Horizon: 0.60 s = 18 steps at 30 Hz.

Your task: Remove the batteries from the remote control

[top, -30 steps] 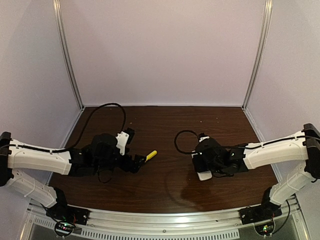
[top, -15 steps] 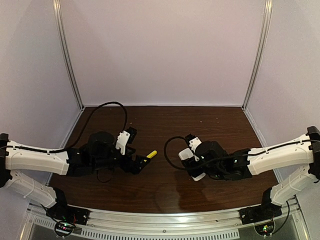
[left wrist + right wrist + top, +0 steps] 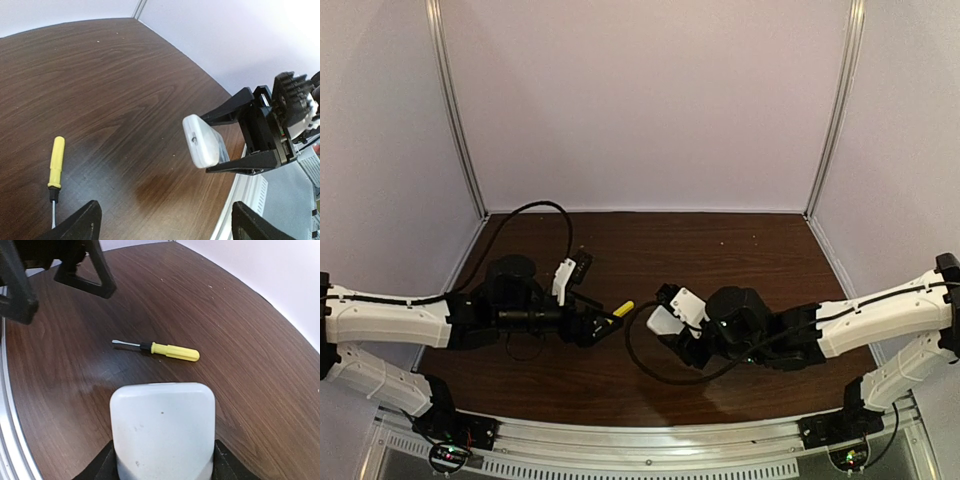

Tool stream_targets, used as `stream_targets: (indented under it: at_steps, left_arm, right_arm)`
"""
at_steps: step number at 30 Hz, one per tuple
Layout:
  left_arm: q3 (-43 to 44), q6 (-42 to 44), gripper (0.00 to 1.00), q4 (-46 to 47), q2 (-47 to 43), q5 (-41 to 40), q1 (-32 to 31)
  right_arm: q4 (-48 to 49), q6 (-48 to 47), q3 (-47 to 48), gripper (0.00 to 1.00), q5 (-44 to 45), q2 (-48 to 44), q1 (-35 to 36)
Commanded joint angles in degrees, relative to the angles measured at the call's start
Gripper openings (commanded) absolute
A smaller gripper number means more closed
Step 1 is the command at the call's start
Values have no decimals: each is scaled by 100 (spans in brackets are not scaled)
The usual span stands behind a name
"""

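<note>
I've got the remote control (image 3: 162,430) up off the counter (image 3: 100,75), clamped by its two long edges in the right end effector (image 3: 205,145), one finger on each side, near the middle of the workspace. It reads to me as a light, stiff plastic slab with a smooth shell, so I'd expect it to slip or twist if I pinch loosely. An edge grip low on the body seems right, since it leaves the compartment end free.

I can't see the batteries from any camera. The face towards my right wrist view is plain white, with no blue showing. They should be small, light and ready to roll once they're out, so I'd want them to drop low over the wood.

The left end effector (image 3: 603,323) is spread wide and holds nothing. It hovers just beside the yellow-handled screwdriver (image 3: 170,351), which lies flat on the counter, between the two arms and apart from the remote.
</note>
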Motion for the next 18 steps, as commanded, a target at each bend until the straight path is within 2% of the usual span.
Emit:
stream_targets:
  at_steps: [1,6,18]
  left_arm:
    - [-66,-226,91,384,27,729,85]
    - [-5,-214,85,403,168,1131,83]
    - [104,-318,69,363,410,1360,84]
  right_arm:
    - [295,-887,267,0,-148,-1,251]
    - [270,-1414,497,0,-40,272,531]
    - [82,-2122,1036,0,467,863,809]
